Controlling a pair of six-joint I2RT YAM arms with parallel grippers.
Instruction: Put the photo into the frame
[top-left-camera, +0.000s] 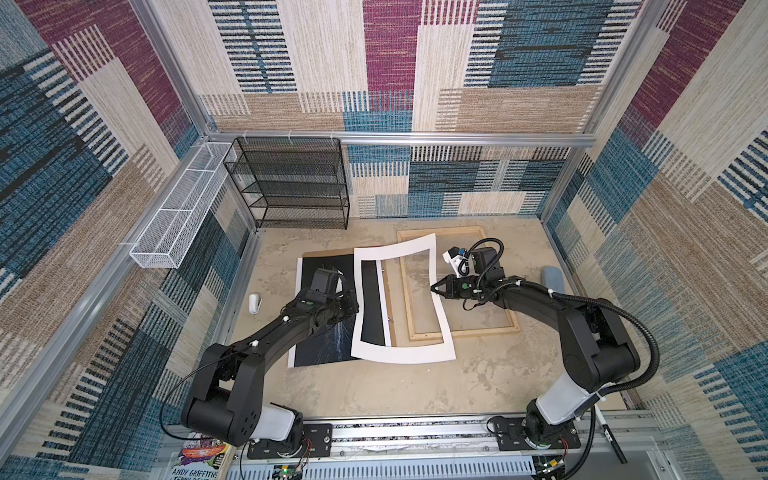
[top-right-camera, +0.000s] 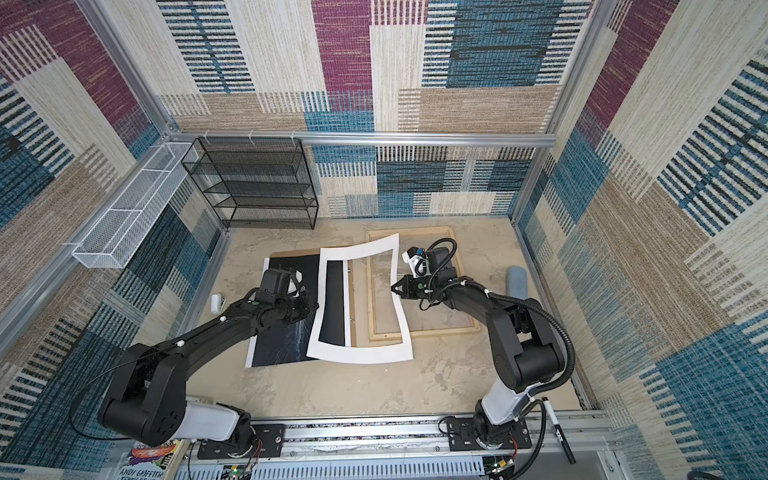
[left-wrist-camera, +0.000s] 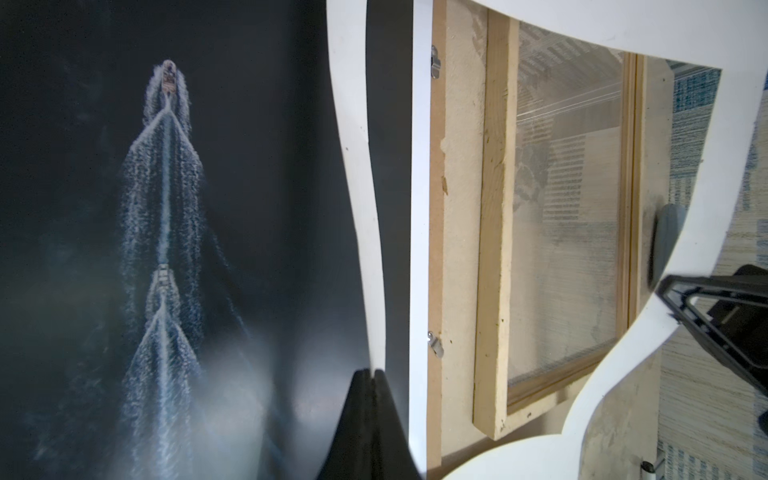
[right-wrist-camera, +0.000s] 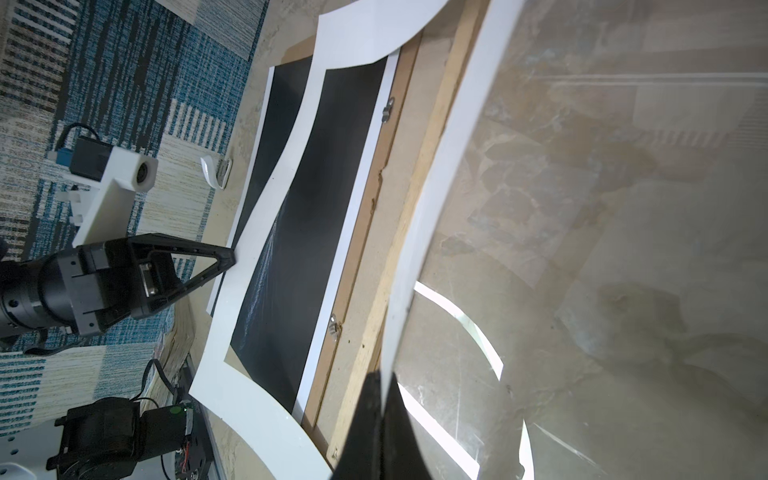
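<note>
Across both top views, the left fingers (top-left-camera: 351, 308) and right fingers (top-left-camera: 436, 287) are clamped on opposite long edges of the white mat (top-left-camera: 399, 354), which bows between them above the table (top-left-camera: 374, 395). The photo (top-left-camera: 318, 347) lies flat under the left arm, face up, long axis near-to-far, left of the frame (top-left-camera: 478, 331) and parallel to it. From the left wrist, the left fingers (left-wrist-camera: 357, 415) press together on the mat's edge, the photo just beside them. From the right wrist, the right fingers (right-wrist-camera: 365, 436) show the same pinch, the frame beneath. Judged so, the left arm sits nearer the photo.
</note>
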